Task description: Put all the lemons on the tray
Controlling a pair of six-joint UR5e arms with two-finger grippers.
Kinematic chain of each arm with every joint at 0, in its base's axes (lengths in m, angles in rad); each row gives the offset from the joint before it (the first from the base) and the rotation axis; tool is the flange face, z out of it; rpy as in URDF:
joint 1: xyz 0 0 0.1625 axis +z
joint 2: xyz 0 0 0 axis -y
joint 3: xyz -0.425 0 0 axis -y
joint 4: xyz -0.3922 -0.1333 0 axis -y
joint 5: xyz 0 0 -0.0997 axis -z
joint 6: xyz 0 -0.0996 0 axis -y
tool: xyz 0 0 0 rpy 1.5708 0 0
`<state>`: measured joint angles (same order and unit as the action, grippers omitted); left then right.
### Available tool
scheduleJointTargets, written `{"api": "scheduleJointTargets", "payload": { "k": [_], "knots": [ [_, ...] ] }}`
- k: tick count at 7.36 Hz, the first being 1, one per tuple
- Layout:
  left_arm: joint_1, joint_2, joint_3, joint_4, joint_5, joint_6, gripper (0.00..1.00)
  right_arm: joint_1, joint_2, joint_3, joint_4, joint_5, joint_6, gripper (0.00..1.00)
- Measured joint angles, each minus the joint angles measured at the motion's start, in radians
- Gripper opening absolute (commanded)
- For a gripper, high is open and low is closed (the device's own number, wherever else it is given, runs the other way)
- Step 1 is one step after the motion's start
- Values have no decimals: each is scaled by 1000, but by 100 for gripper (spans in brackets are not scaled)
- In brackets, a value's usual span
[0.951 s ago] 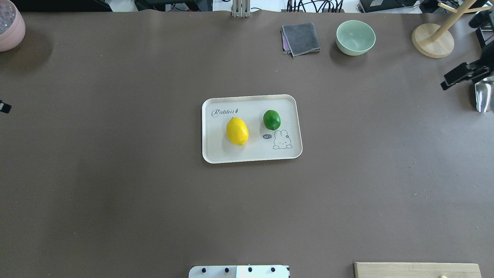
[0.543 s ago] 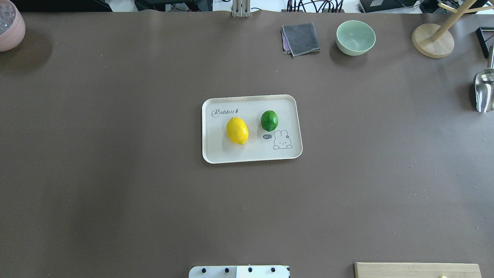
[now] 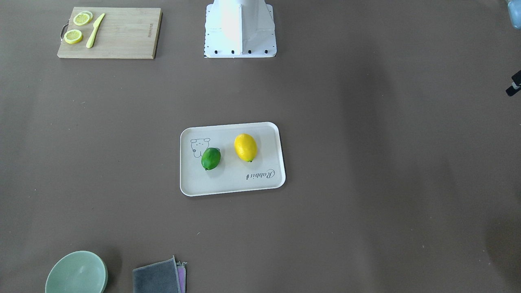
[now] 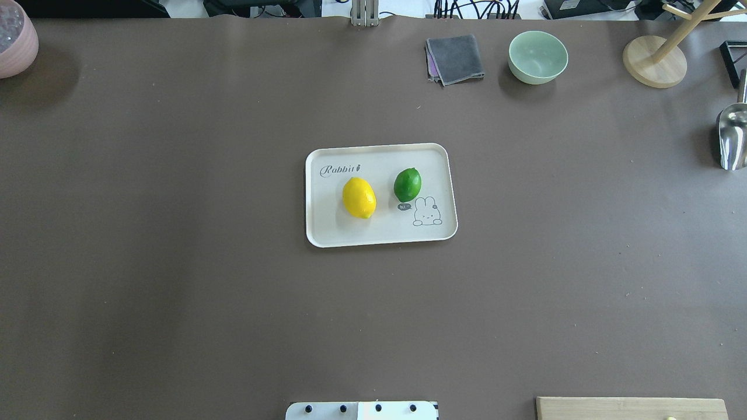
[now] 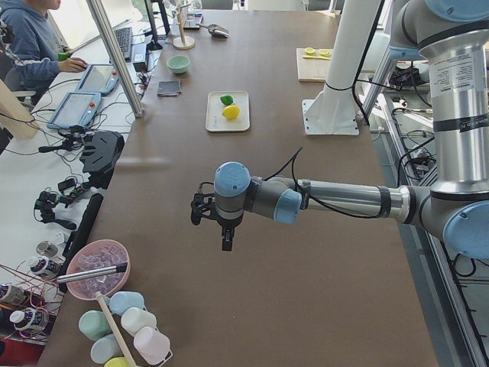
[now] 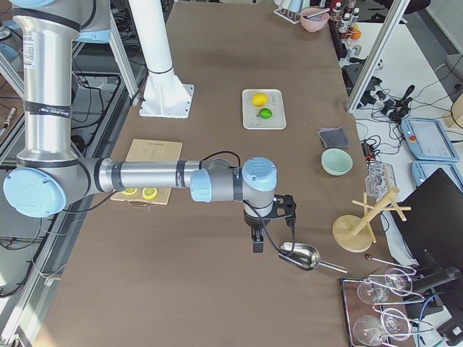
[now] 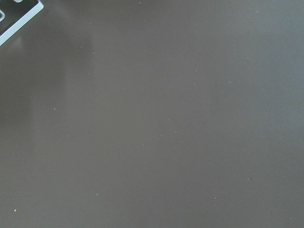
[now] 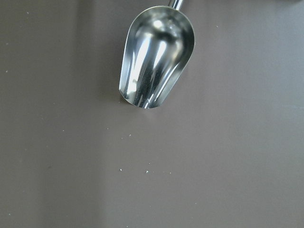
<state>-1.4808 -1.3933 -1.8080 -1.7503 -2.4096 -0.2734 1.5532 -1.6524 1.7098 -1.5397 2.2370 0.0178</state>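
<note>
The off-white tray (image 4: 327,224) lies at the table's middle, also in the front-facing view (image 3: 228,183). The yellow lemon (image 4: 359,198) and the green lemon (image 4: 407,184) both rest on it, side by side and apart, as the front-facing view shows for the yellow (image 3: 246,147) and the green (image 3: 211,158). My left gripper (image 5: 227,243) hangs over bare table far to my left. My right gripper (image 6: 257,242) hangs far to my right, beside a steel scoop (image 8: 156,57). Both are far from the tray. I cannot tell whether either is open or shut.
A green bowl (image 4: 537,56), a grey cloth (image 4: 455,58) and a wooden stand (image 4: 653,61) sit at the far edge. The scoop (image 4: 732,137) lies at the right edge, a pink bowl (image 4: 14,38) far left. A cutting board (image 3: 110,32) holds lemon slices and a knife.
The right gripper has left the overhead view at its right edge, and the left gripper's tip at its left edge. The green lemon has rolled slightly left on the tray.
</note>
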Motion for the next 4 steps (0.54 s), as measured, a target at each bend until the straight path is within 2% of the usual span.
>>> {"api": "scheduleJointTargets", "payload": {
  "k": [4],
  "knots": [
    [-37,-4,-5,70,-11,9,98,-12,0,-6,0,-5,-1,100]
  ]
}}
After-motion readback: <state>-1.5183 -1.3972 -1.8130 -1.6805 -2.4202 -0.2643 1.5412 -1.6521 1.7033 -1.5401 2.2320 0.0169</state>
